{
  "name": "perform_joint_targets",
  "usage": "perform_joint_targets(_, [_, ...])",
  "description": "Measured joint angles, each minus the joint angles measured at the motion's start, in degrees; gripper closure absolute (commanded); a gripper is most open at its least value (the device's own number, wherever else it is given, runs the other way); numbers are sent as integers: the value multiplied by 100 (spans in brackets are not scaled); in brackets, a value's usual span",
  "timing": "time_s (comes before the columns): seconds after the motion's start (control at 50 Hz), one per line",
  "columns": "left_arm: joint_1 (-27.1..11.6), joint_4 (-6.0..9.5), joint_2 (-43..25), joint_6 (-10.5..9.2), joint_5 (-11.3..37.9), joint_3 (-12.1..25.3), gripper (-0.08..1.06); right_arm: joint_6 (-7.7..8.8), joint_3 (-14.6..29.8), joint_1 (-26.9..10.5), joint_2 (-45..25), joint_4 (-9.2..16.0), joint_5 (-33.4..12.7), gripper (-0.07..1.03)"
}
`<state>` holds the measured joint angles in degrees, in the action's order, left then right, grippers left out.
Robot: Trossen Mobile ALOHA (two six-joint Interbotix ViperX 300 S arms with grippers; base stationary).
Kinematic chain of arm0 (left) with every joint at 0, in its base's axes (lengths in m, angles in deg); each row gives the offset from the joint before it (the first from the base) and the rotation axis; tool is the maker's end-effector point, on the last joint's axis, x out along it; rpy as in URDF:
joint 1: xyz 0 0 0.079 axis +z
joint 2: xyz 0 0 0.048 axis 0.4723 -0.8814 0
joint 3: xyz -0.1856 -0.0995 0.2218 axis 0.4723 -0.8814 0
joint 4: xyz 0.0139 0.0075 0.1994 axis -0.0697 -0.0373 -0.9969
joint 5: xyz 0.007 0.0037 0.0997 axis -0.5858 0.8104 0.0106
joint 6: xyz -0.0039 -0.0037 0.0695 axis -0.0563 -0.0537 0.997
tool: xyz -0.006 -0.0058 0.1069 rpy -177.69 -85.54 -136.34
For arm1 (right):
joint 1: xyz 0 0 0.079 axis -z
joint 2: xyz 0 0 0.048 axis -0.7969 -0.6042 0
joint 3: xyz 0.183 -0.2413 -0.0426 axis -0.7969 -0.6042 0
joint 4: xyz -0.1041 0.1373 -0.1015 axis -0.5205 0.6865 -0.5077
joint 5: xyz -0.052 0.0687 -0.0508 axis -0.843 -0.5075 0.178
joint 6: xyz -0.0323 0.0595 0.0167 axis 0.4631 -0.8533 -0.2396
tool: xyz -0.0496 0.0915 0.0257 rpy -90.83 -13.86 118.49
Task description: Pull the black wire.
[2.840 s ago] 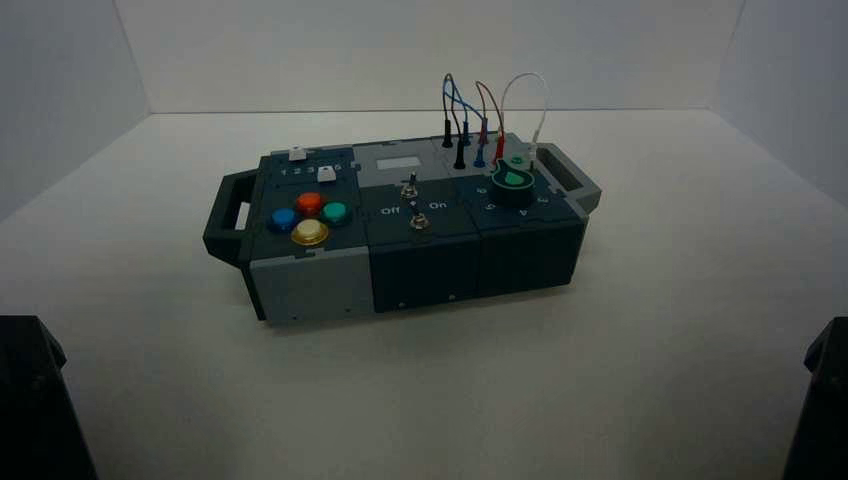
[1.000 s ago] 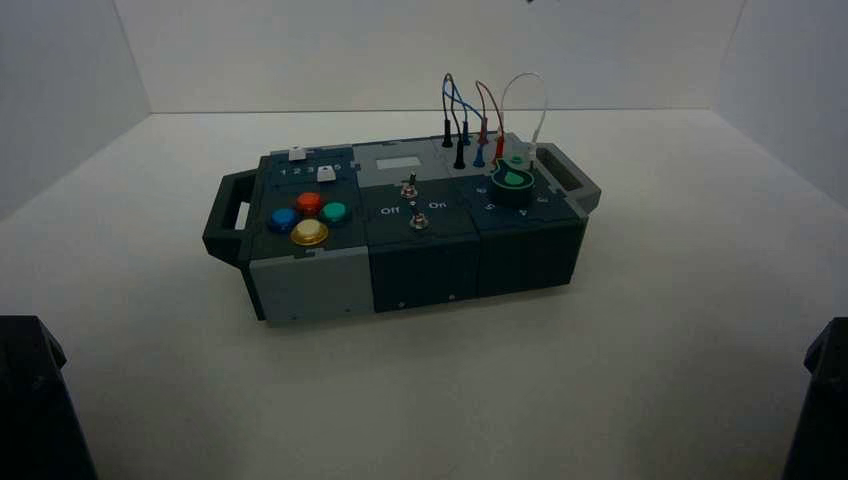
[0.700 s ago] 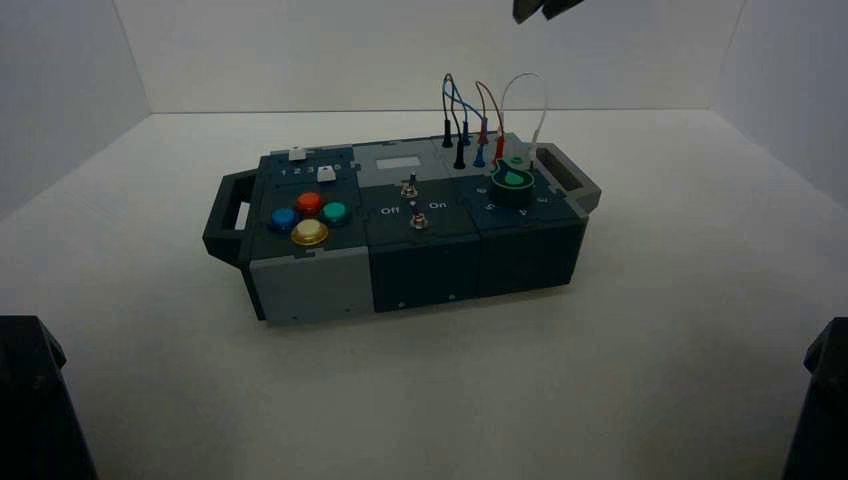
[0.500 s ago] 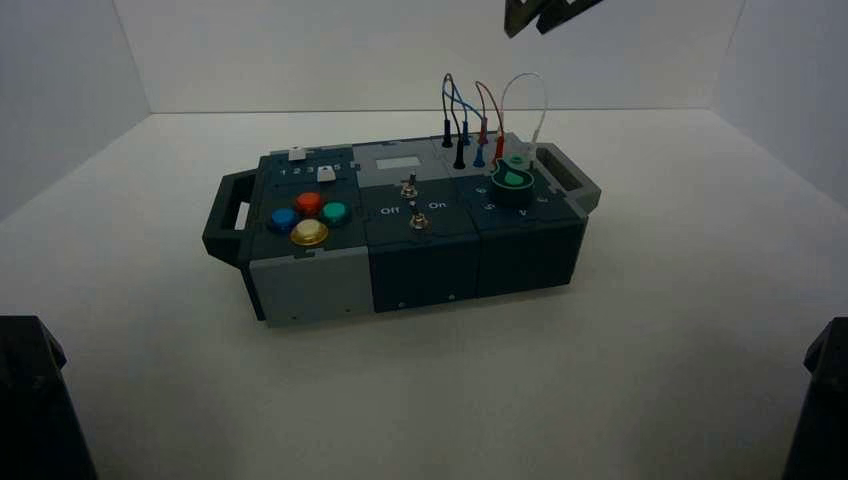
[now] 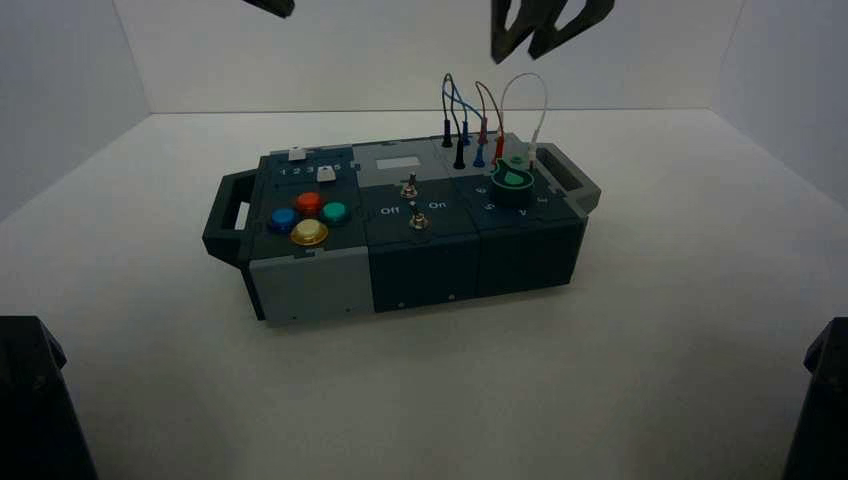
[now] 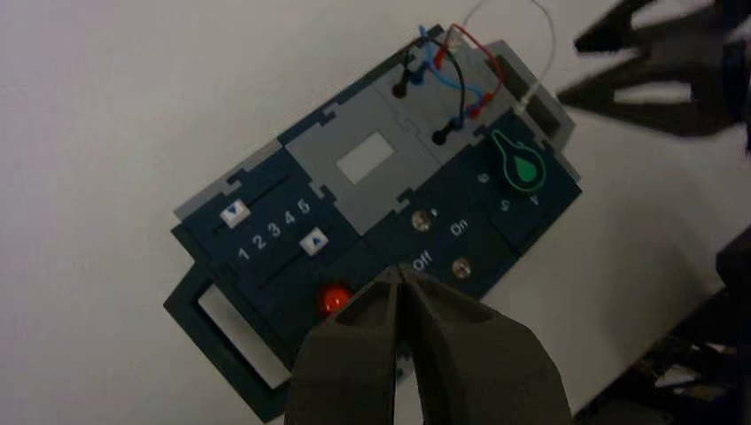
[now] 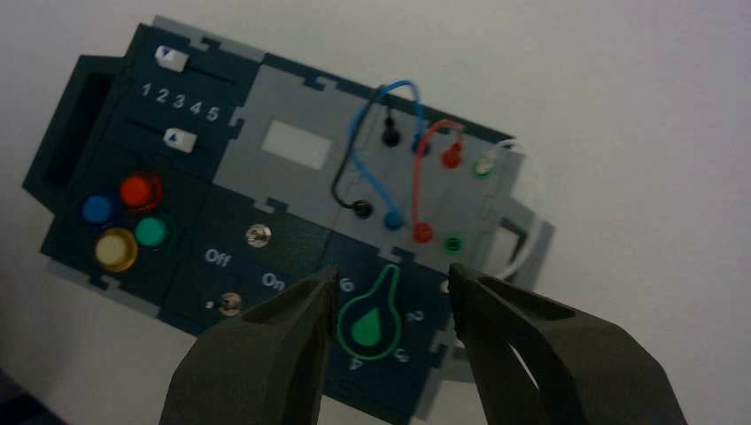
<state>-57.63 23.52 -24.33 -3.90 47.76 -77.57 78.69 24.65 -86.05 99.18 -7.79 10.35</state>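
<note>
The black wire [image 7: 339, 177] arches between two black plugs on the box's grey wire panel, next to the blue wire [image 7: 372, 190] and the red wire [image 7: 416, 177]. It also shows in the high view [image 5: 459, 155] and in the left wrist view [image 6: 438, 136]. My right gripper [image 7: 391, 283] is open and empty, high above the box over the green knob [image 7: 370, 326], short of the wires; in the high view it is at the top edge [image 5: 545, 28]. My left gripper [image 6: 400, 271] is shut and empty, high over the box's button end [image 5: 270, 6].
The dark box [image 5: 420, 270] stands slightly turned on a white table, with handles at both ends. It bears coloured buttons [image 5: 309, 232], two toggle switches [image 5: 409, 187] lettered Off and On, two sliders and a white wire [image 5: 540, 100]. Dark arm bases fill the lower corners [image 5: 30, 400].
My right gripper has come down into the top of the high view, above the wires. My left gripper's tip has just entered at the top left. The box and wires have not moved.
</note>
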Motion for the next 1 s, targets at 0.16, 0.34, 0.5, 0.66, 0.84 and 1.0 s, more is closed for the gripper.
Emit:
perform_joint_targets(0.16, [0, 0, -299, 0, -105, 9, 101, -114, 0, -167, -149, 35, 35, 32])
perform_joint_targets(0.34, [-9, 9, -729, 70, -176, 114, 101, -132, -114, -193, -220, 62, 193, 32])
perform_joint_targets(0.5, [-9, 9, -940, 211, -220, 176, 101, -114, -272, -193, -229, 62, 396, 32])
perform_joint_targets(0.66, [-44, 9, -1081, 316, -396, 193, 101, -114, -352, -193, -325, 53, 589, 32])
perform_joint_targets(0.84, [-255, 9, -1090, 334, -879, 62, 101, -114, -360, -202, -448, 62, 668, 32])
perform_joint_targets(1.0, [-413, 9, -1081, 334, -1046, -88, 101, -114, -360, -202, -492, 62, 694, 32])
